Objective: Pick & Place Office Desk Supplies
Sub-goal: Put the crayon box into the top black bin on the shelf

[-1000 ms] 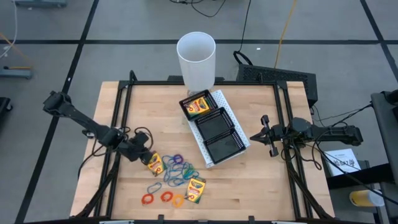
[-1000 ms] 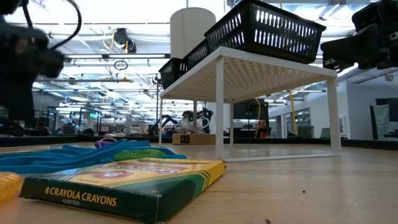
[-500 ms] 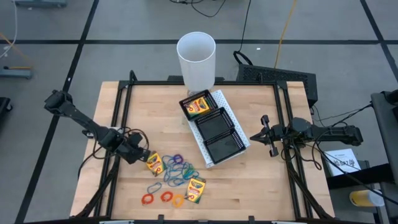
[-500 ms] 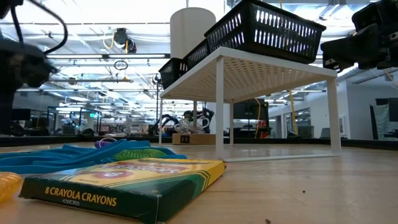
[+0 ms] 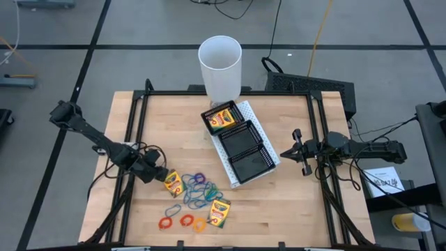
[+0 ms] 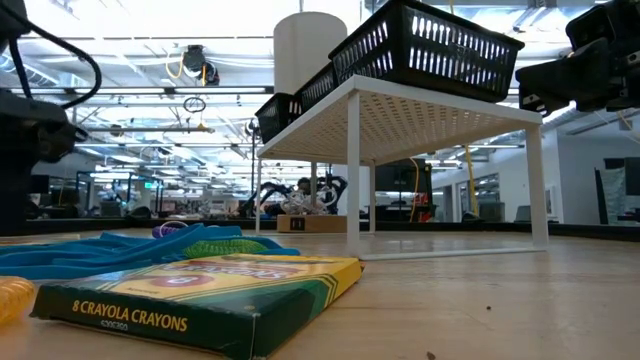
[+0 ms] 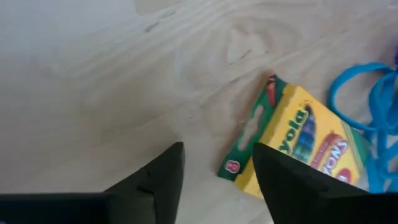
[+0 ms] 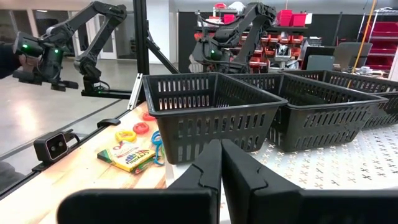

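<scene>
1. Since a second ago, the left gripper has opened from fully shut and drawn back slightly toward the table's left edge; its fingers now stand parted, with a crayon box lying flat on the wood just ahead of them, apart from both.
2. That box rests at the left edge of the rubber-band loops, blue ones touching its far end in the left wrist view.
3. A second crayon box lies at the front of the pile, beside red and orange loops.
4. A third crayon box sits in the black mesh tray, in the compartment nearest the white cup.
5. The right gripper waits clenched and empty, just right of the tray.
</scene>
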You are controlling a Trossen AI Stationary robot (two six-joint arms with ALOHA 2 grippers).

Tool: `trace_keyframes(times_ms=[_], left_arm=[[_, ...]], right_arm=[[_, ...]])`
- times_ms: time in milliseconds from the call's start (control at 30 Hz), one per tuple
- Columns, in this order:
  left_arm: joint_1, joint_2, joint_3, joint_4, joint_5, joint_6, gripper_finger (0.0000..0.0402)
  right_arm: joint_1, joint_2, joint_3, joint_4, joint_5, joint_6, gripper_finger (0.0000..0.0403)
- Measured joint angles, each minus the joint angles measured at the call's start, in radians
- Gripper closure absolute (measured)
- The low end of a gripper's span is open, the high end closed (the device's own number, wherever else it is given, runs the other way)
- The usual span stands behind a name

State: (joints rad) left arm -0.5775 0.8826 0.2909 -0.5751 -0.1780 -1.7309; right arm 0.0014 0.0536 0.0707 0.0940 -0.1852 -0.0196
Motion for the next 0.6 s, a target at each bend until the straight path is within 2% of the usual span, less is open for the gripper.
trace_keyframes(times_ms=[167, 600], left_arm=[[0.001, -0.002, -0.023, 0.036, 0.019, 0.002, 0.0196], [0.001, 0.002, -0.029, 0.140, 0.092, 0.036, 0.0243]], right_arm=[[0.000, 0.000, 0.000, 0.000, 0.000, 0.000, 0.0403], [0.000, 0.000, 0.000, 0.000, 0.000, 0.000, 0.0403]])
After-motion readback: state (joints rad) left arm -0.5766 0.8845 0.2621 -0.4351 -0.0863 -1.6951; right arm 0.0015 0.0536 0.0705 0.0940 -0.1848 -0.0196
